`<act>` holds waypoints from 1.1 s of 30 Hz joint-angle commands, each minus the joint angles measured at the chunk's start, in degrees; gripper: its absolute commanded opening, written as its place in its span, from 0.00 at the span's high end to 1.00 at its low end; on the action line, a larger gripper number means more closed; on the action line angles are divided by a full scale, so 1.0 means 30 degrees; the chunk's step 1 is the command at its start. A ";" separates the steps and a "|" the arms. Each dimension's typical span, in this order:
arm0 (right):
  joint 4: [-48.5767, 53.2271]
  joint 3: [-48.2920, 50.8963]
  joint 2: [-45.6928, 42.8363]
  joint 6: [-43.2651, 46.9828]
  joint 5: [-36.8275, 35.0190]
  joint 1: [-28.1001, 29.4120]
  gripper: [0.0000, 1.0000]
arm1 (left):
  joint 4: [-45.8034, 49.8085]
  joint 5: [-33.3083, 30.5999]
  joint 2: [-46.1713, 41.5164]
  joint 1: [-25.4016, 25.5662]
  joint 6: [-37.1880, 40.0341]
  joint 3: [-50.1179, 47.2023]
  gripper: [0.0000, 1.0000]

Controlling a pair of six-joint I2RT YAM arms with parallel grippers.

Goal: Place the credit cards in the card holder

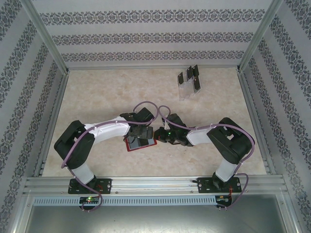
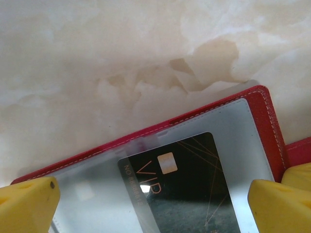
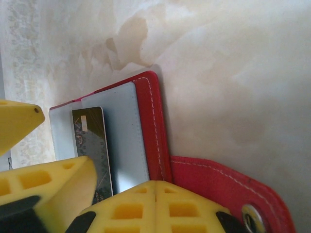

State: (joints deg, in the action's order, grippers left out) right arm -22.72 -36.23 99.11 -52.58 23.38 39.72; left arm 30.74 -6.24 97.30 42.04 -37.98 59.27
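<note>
A red card holder point(image 2: 263, 127) lies open on the marbled table point(image 2: 97, 58), between the two arms. The jaws of the left arm point(image 1: 104, 130) stand wide apart above it. Their yellow fingertips point(image 2: 28, 204) sit on either side of a black VIP card point(image 2: 187, 187), which is tucked partway under the holder's clear grey pocket. The jaws of the right arm point(image 1: 204, 136) are pressed together at the holder's right edge, where its red snap flap point(image 3: 218, 182) joins. Whether they pinch the flap cannot be told. In the view from above, the holder sits just before the two wrists at the table's middle. More dark cards point(image 1: 196, 83) stand in a clear rack point(image 1: 187, 93) well apart, toward the far right of the table.
</note>
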 commanded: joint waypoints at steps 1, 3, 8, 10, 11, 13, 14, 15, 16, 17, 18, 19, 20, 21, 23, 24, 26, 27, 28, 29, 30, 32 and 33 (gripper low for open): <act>-0.0044 0.0266 0.0530 -0.0100 -0.0308 -0.0030 1.00 | -0.0255 -0.0292 0.0478 0.0294 -0.0197 0.0456 0.00; -0.0057 0.0269 0.0596 -0.0139 -0.0325 -0.0033 1.00 | -0.0257 -0.0299 0.0669 0.0312 -0.0274 0.0394 0.00; -0.0057 0.0354 0.0717 -0.0153 -0.0478 -0.0044 1.00 | 0.0142 -0.0569 0.0815 0.0312 -0.0484 0.0157 0.00; -0.0014 0.0356 0.0770 -0.0170 -0.0550 -0.0033 1.00 | 0.0402 -0.0687 0.0817 0.0312 -0.0546 0.0031 0.00; 0.0017 0.0357 0.0797 -0.0170 -0.0556 -0.0040 1.00 | 0.0488 -0.0753 0.0754 0.0315 -0.0560 -0.0053 0.00; 0.0072 0.0357 0.0831 -0.0159 -0.0607 -0.0030 1.00 | 0.0671 -0.0899 0.0679 0.0312 -0.0685 -0.0266 0.00; 0.0137 0.0357 0.0845 -0.0140 -0.0643 -0.0029 1.00 | 0.0723 -0.0979 0.0586 0.0312 -0.0724 -0.0401 0.00; 0.0195 0.0379 0.0859 -0.0134 -0.0694 -0.0060 1.00 | 0.0779 -0.1038 0.0535 0.0312 -0.0739 -0.0481 0.00; 0.0191 0.0401 0.0860 -0.0167 -0.0708 -0.0079 1.00 | 0.0870 -0.1083 0.0499 0.0312 -0.0747 -0.0586 0.00; 0.0236 0.0430 0.0860 -0.0184 -0.0761 -0.0107 1.00 | 0.1007 -0.1178 0.0457 0.0313 -0.0764 -0.0671 0.00; 0.0220 0.0445 0.0835 -0.0199 -0.0775 -0.0103 1.00 | 0.1108 -0.1245 0.0439 0.0312 -0.0781 -0.0733 0.00; 0.0235 0.0474 0.0830 -0.0174 -0.0797 -0.0143 1.00 | 0.1189 -0.1354 0.0360 0.0312 -0.0809 -0.0841 0.00; 0.0260 0.0474 0.0830 -0.0197 -0.0816 -0.0135 1.00 | 0.1236 -0.1404 0.0253 0.0314 -0.0833 -0.1010 0.00; 0.0292 0.0501 0.0830 -0.0198 -0.0834 -0.0140 1.00 | 0.1230 -0.1450 0.0130 0.0313 -0.0865 -0.1124 0.00; 0.0333 0.0503 0.0856 -0.0184 -0.0874 -0.0152 1.00 | 0.1263 -0.1534 -0.0164 0.0312 -0.0948 -0.1375 0.00; 0.0376 0.0500 0.0860 -0.0199 -0.0911 -0.0150 1.00 | 0.1331 -0.1602 -0.0297 0.0312 -0.0981 -0.1479 0.00; 0.0339 0.0511 0.0943 -0.0213 -0.0931 -0.0176 1.00 | 0.1430 -0.1724 -0.0616 0.0312 -0.1040 -0.1686 0.00; 0.0337 0.0531 0.0976 -0.0219 -0.0936 -0.0192 1.00 | 0.1426 -0.1772 -0.0741 0.0312 -0.1052 -0.1770 0.00; 0.0350 0.0533 0.1006 -0.0208 -0.0944 -0.0212 1.00 | 0.1486 -0.1843 -0.0883 0.0294 -0.1081 -0.1903 0.00; 0.0368 0.0533 0.1036 -0.0209 -0.0937 -0.0213 1.00 | 0.1526 -0.1903 -0.1005 0.0283 -0.1112 -0.2018 0.00; 0.0338 0.0533 0.1050 -0.0219 -0.0973 -0.0231 1.00 | 0.1540 -0.1955 -0.1094 0.0283 -0.1140 -0.2102 0.00; 0.0337 0.0562 0.1036 -0.0223 -0.0968 -0.0247 1.00 | 0.1614 -0.2058 -0.1301 0.0254 -0.1247 -0.2382 0.00; 0.0386 0.0548 0.1037 -0.0223 -0.0973 -0.0249 1.00 | 0.1578 -0.2079 -0.1388 0.0225 -0.1294 -0.2481 0.00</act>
State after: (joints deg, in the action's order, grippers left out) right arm -24.53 -36.10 100.03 -52.77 23.38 39.48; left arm 31.09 -10.44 94.74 42.33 -40.77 53.49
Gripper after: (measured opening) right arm 0.058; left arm 0.999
